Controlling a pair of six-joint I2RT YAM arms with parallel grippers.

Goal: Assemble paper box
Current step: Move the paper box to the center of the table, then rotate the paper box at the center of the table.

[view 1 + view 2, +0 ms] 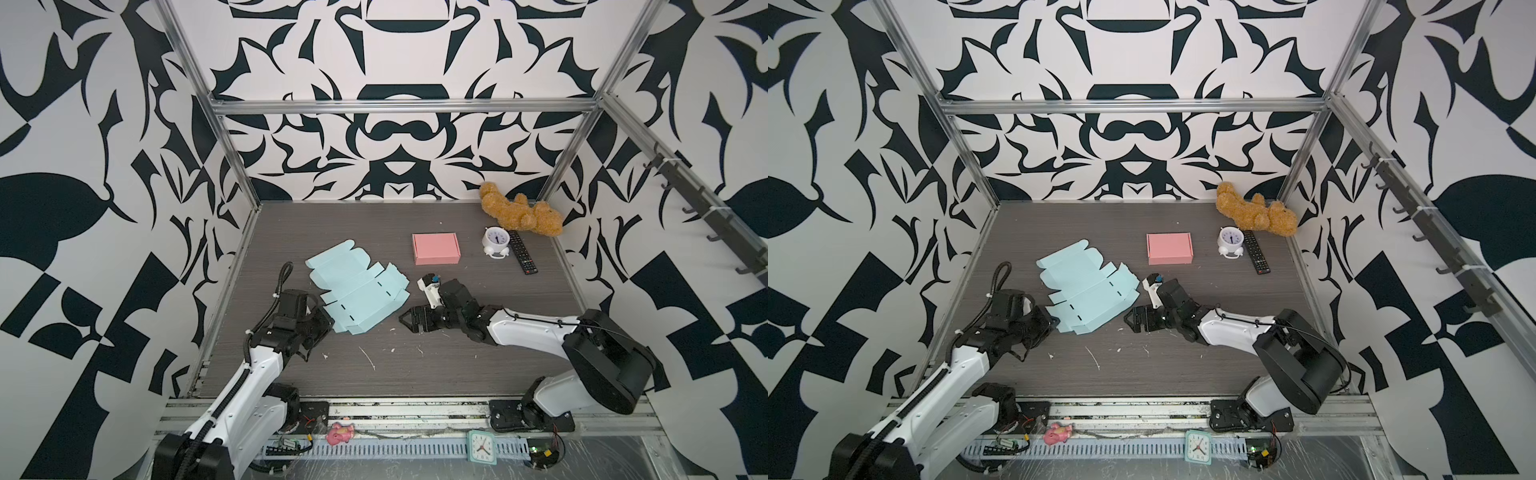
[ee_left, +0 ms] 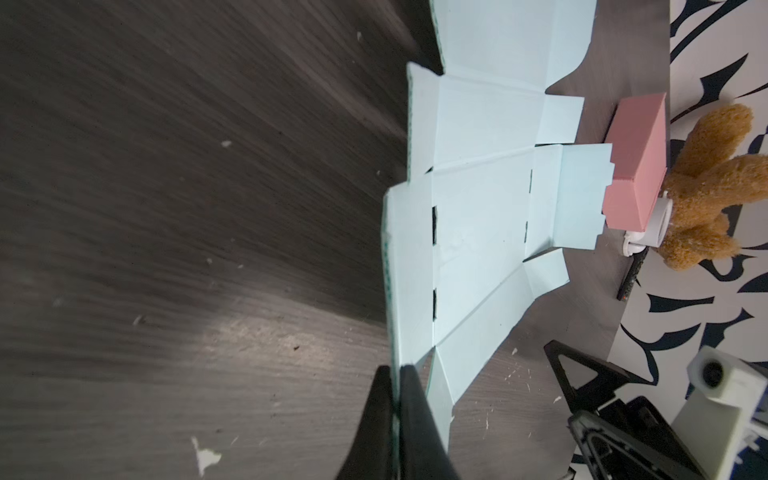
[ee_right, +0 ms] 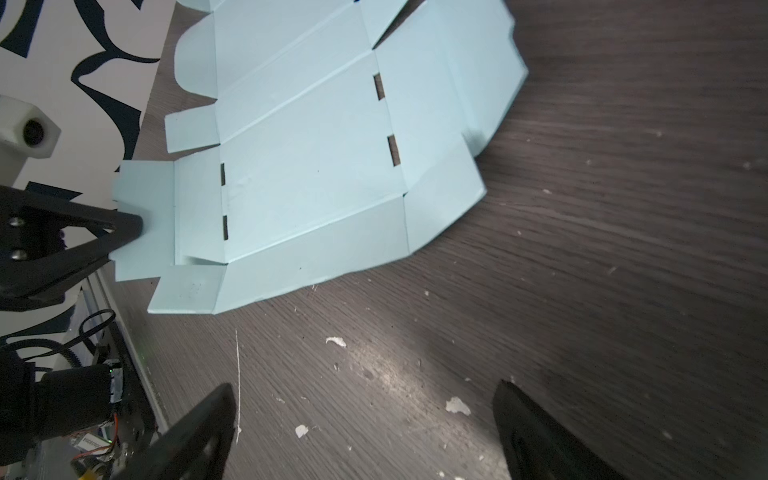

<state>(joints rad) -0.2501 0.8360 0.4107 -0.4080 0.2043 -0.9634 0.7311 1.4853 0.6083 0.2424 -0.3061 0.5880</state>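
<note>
Dark tabletop (image 1: 457, 370); blue sheet (image 1: 357, 291) looks light, bendy; my left gripper (image 2: 397, 378) pinches its edge flap, right gripper (image 3: 365, 399) gapes empty; I'd hold near creases.

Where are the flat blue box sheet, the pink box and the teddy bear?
flat blue box sheet (image 1: 357, 291): in a top view, on its middle panel.
pink box (image 1: 435, 246): in a top view, on its lid.
teddy bear (image 1: 512, 212): in a top view, on its body.

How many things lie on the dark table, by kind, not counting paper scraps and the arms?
Paper boxes: 2 (flat blue box sheet, pink box)
Alarm clock: 1
Remote control: 1
Teddy bear: 1
Total: 5
</note>
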